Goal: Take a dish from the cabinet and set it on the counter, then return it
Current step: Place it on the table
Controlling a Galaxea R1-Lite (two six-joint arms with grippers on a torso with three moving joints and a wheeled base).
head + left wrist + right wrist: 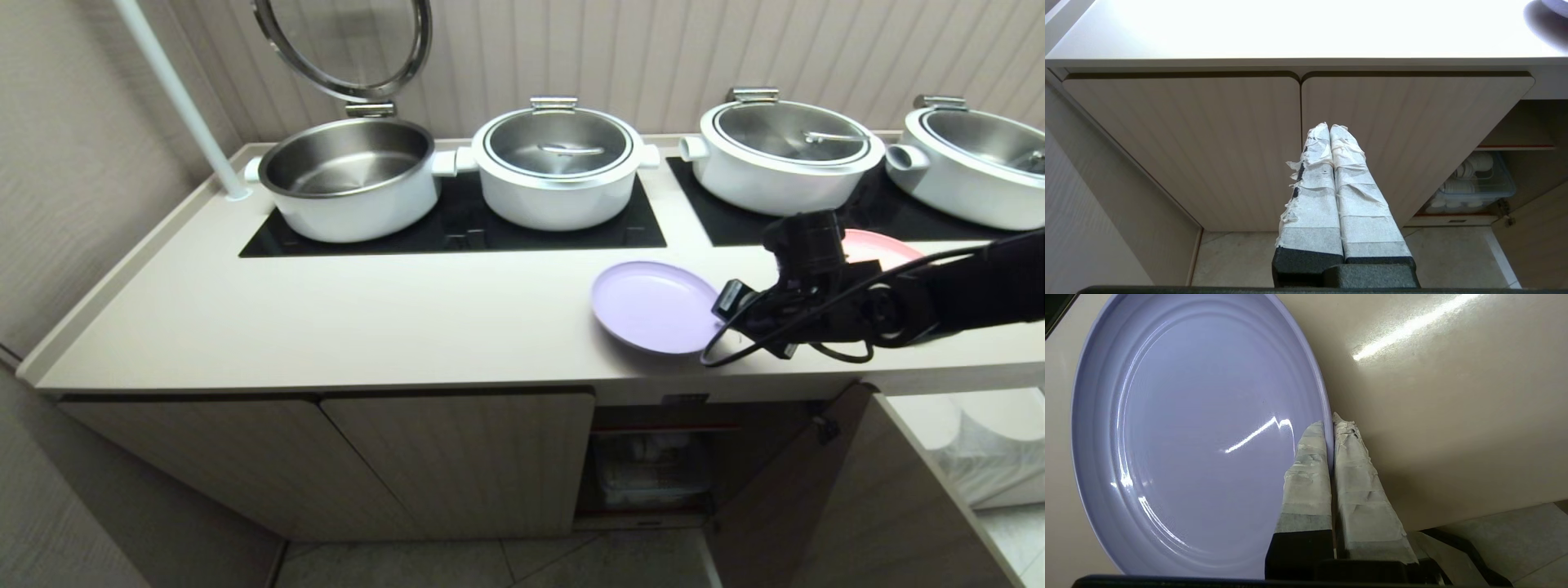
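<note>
Pinched tight on the rim of the dish (pixel 1200 433), the right gripper (pixel 1331 424) has one taped finger on the inside of the rim and the other on the outside. Its dark arm reaches in from the right side, over the front of the counter (pixel 326 318).

The dish is a round purple plate. In the head view it is at the front part of the counter, near the edge, with its right side at the gripper. I cannot tell if it sits flat or is lifted a little. Just behind the arm, a pink plate (pixel 878 245) peeks out.

Farther back, four white pots (pixel 563 167) stand on black glass panels. The pot on the far left has its lid up, and the other three are covered.

Under the counter, the cabinet (pixel 653 465) has one door open below the dish. A clear bin with white dishes (pixel 1474 179) sits inside.

The left gripper (pixel 1329 128) hangs low in front of the closed cabinet doors, with its taped fingers pressed together and holding nothing.
</note>
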